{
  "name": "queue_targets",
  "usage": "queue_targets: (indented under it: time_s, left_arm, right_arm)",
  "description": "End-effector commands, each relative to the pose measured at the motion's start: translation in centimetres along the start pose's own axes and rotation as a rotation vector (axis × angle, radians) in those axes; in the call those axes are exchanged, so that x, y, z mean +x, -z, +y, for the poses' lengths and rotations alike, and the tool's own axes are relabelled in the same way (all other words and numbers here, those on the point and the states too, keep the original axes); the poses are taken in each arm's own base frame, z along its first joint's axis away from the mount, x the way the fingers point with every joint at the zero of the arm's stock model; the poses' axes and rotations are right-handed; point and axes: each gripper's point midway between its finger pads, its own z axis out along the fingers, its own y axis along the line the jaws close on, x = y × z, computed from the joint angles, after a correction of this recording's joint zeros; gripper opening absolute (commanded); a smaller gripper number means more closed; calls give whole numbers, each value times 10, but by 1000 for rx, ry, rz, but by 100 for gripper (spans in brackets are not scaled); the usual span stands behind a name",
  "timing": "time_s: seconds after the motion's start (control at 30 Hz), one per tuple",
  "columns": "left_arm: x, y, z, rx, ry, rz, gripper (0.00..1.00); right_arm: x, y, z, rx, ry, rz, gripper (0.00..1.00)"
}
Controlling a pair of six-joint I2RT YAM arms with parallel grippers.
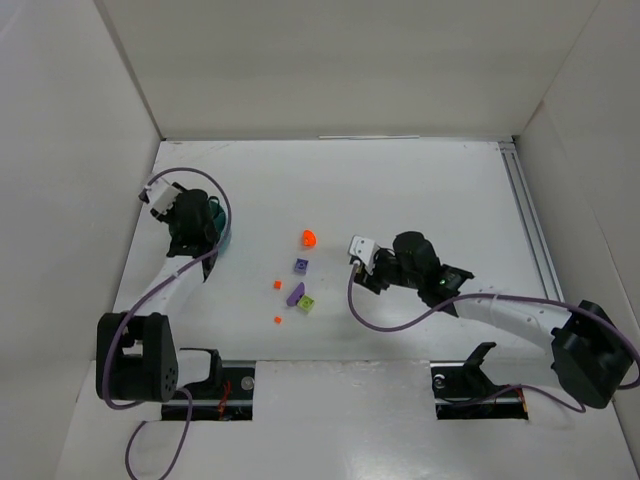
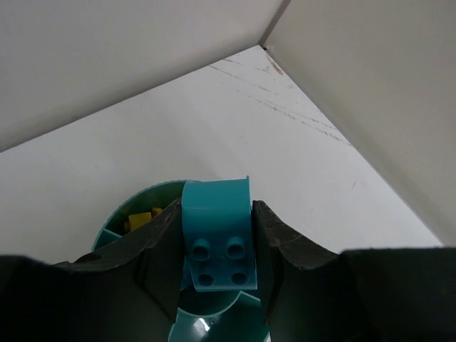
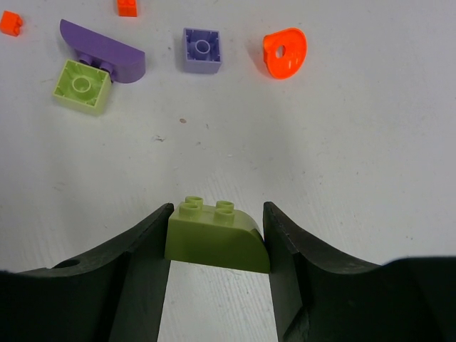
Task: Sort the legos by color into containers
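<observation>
Tabletop (image 1: 420, 190), white and walled in on three sides, takes up most of the overhead view. Both arms are out over it, the left arm (image 1: 165, 285) up along the left edge, the right arm (image 1: 500, 305) reaching in toward the middle.

Teal tub (image 2: 135, 206) sits directly under the left gripper (image 2: 217, 214). Yellow bits (image 2: 139, 219) show in one of its wedge compartments. That claw is clamped narrow on a cyan brick (image 2: 217, 235), a finger pressed to each side, the brick hanging over the tub's inner walls.

Over to the right gripper (image 3: 217, 208), pinched tight on a lime curved brick (image 3: 214, 246), studs up, up above the table. It is lifted clear.

Loose pieces lie beyond it in a cluster between the two arms. A purple half-round piece (image 3: 103, 57) touches a lime square brick (image 3: 83, 84). An orange round piece (image 3: 285, 51) sits near a purple square brick (image 3: 201, 50). Smallest of all are two orange bits (image 3: 127, 7), at the far left of that cluster.
</observation>
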Motion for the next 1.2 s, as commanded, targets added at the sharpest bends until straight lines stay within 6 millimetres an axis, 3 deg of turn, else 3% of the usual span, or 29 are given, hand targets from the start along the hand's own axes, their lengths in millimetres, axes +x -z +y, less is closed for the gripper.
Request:
queue_targets:
  time_s: [0.0, 0.27, 0.57, 0.7, 0.73, 0.83, 0.9, 0.93, 0.97, 1.0, 1.17]
  left_arm:
    - [-13, -3, -7, -27, 16, -90, 0]
    - [6, -17, 3, -110, -31, -78, 0]
    - [14, -19, -4, -100, -46, -64, 0]
    - [13, -17, -3, -108, -53, -53, 34]
    - [11, -15, -3, -108, -53, -53, 39]
    - [5, -9, -6, -96, -34, -54, 40]
    - [-3, -4, -7, -78, -12, -65, 47]
    - [-9, 0, -9, -63, -2, -67, 56]
    - [-8, 1, -11, -51, -6, -55, 56]
    - [-8, 3, -11, -43, -9, -45, 63]
    - [-18, 19, -33, 62, -5, 37, 73]
  right_arm:
    - [-20, 1, -11, 15, 17, -54, 41]
    - [-18, 12, -16, 34, 10, -71, 41]
    - [-9, 15, -21, 47, -5, -59, 41]
    - [-11, 17, -22, 51, -2, -67, 41]
    - [-12, 16, -20, 43, -1, -71, 41]
    - [-12, 16, -20, 43, -1, -71, 41]
    - [-15, 18, -21, 47, 2, -79, 41]
    - [-15, 18, -20, 39, 2, -83, 41]
    - [-15, 18, -20, 39, 2, -83, 41]
    - [-14, 20, -18, 40, 3, -84, 41]
    - [-26, 23, -11, -7, 37, -134, 41]
